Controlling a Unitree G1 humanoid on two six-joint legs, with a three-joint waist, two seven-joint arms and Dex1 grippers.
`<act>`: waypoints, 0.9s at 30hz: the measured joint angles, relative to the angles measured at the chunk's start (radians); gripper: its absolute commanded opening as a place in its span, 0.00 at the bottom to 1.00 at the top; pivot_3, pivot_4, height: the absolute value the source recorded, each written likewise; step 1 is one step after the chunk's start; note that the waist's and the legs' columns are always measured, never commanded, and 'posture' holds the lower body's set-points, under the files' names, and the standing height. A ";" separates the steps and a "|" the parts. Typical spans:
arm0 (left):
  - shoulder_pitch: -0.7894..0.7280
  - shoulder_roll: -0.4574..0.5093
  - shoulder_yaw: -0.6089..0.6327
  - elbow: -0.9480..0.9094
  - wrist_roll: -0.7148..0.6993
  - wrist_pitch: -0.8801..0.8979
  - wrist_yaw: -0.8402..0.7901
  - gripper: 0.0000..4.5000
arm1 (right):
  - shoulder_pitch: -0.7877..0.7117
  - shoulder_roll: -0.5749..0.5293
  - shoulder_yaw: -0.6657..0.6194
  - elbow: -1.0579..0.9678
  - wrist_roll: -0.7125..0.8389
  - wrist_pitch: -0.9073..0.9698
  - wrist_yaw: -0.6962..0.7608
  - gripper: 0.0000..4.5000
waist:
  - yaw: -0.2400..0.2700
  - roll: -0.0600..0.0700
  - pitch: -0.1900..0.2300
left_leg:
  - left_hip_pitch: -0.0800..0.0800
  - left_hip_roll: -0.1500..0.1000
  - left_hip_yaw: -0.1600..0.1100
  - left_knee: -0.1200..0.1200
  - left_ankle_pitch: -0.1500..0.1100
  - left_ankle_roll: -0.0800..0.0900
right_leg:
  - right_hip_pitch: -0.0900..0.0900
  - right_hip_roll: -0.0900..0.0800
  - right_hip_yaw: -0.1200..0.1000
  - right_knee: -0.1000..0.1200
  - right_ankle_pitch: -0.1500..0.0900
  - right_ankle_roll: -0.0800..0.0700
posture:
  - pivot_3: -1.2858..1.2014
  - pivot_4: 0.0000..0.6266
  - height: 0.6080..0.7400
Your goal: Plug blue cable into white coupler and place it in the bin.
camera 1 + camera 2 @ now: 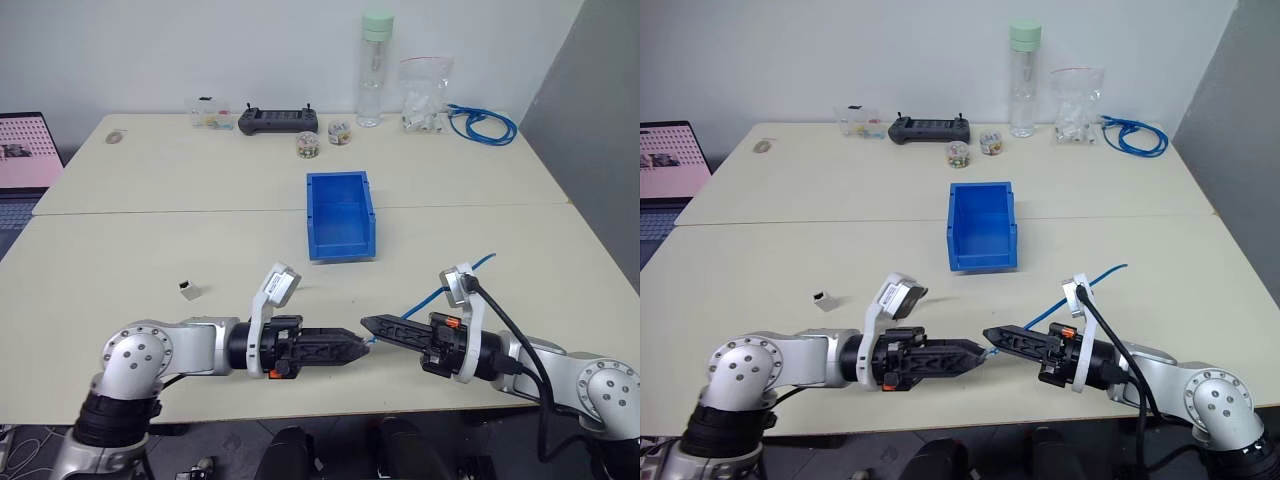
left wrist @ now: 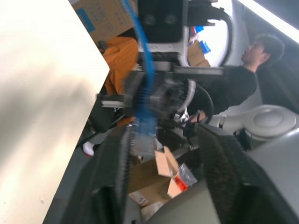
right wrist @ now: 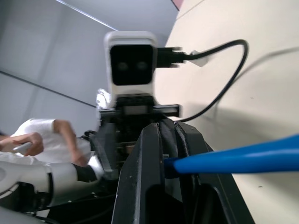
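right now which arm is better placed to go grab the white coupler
Left. Its left gripper is open and free, and the white coupler lies on its side. The right gripper is shut on the blue cable.

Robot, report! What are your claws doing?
Right claw shut on blue cable. Left claw open, tip to tip. White coupler untouched on table. Bin unobstructed.

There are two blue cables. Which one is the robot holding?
The blue cable, a single strand near the table's front edge, pinched in the right gripper. The coiled cable lies bundled at the far right corner, untouched.

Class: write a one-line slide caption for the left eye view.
Two grippers meet tip to tip, right gripper holding the blue cable.
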 measured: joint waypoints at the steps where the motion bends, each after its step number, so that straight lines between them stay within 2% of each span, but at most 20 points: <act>1: 0.010 0.034 0.007 -0.018 0.045 -0.006 -0.036 0.82 | -0.004 0.000 0.001 0.021 -0.013 0.004 0.011 0.03 | 0.000 0.000 0.000 | 0.000 0.000 0.000 0.000 0.000 0.000 | 0.000 0.000 0.000 0.000 0.000 0.000 | 0.52 0.24 1.00; 5: 0.157 0.097 0.073 -0.151 0.198 -0.095 -0.032 0.99 | -0.037 -0.004 -0.004 0.077 -0.047 0.021 0.056 0.03 | -0.003 0.000 0.000 | 0.000 0.001 0.000 -0.002 0.000 0.000 | -0.001 0.000 0.001 -0.002 0.000 0.000 | 0.52 0.24 1.00; 7: 0.248 0.079 0.115 -0.239 0.299 -0.170 0.065 1.00 | -0.050 -0.011 -0.017 0.113 -0.065 0.034 0.087 0.03 | 0.001 0.000 0.000 | -0.001 0.001 0.000 -0.002 0.000 0.000 | 0.000 -0.001 0.001 -0.003 0.000 0.000 | 0.52 0.24 1.00; 9: 0.300 0.031 0.139 -0.291 0.361 -0.210 0.170 1.00 | -0.065 -0.013 -0.019 0.127 -0.079 0.046 0.105 0.03 | 0.005 0.000 0.000 | -0.001 0.000 0.000 -0.001 0.000 0.000 | 0.000 -0.001 0.001 -0.005 0.001 0.001 | 0.52 0.24 1.00; 10: 0.362 -0.032 0.143 -0.338 0.458 -0.259 0.291 1.00 | -0.076 -0.017 -0.027 0.146 -0.089 0.057 0.128 0.03 | 0.010 0.000 0.001 | -0.001 0.000 0.000 -0.001 0.000 0.000 | 0.001 -0.001 0.001 -0.005 0.001 0.001 | 0.52 0.24 1.00; 12: 0.417 -0.070 0.136 -0.362 0.560 -0.301 0.387 1.00 | -0.088 -0.021 -0.031 0.162 -0.101 0.070 0.149 0.03 | 0.013 -0.001 0.001 | -0.002 0.000 0.000 -0.001 0.000 0.000 | 0.001 -0.001 0.001 -0.006 0.001 0.002 | 0.52 0.24 1.00; 15: 0.522 -0.180 0.082 -0.377 0.852 -0.447 0.590 1.00 | -0.133 -0.020 -0.030 0.204 -0.146 0.099 0.194 0.03 | 0.016 0.000 0.001 | -0.001 0.000 0.001 -0.001 0.000 0.000 | 0.001 -0.001 0.002 -0.006 0.002 0.002 | 0.52 0.24 1.00; 17: 0.538 -0.256 0.031 -0.356 1.018 -0.545 0.696 1.00 | -0.169 -0.012 -0.029 0.235 -0.170 0.123 0.219 0.03 | 0.024 -0.001 0.001 | -0.001 0.000 0.001 -0.001 0.000 0.000 | 0.001 -0.001 0.002 -0.005 0.002 0.002 | 0.52 0.24 1.00; 19: 0.512 -0.321 0.034 -0.282 1.137 -0.619 0.779 1.00 | -0.201 -0.007 -0.029 0.252 -0.182 0.142 0.241 0.03 | 0.028 0.000 0.000 | -0.001 0.001 0.000 -0.001 0.000 0.001 | 0.001 0.000 0.000 -0.005 0.003 0.001 | 0.52 0.24 1.00; 24: 0.449 -0.401 0.053 -0.152 1.296 -0.742 0.854 1.00 | -0.224 0.002 -0.030 0.280 -0.215 0.176 0.266 0.03 | 0.029 0.000 0.000 | -0.003 0.000 0.001 -0.001 0.000 0.001 | 0.001 -0.001 0.000 -0.006 0.005 -0.002 | 0.52 0.24 1.00; 27: 0.399 -0.448 0.077 -0.074 1.326 -0.799 0.863 1.00 | -0.226 0.003 -0.032 0.283 -0.239 0.187 0.275 0.03 | 0.029 -0.001 0.000 | -0.003 0.000 0.001 0.000 0.000 0.001 | 0.001 -0.001 0.000 -0.006 0.005 -0.002 | 0.52 0.24 1.00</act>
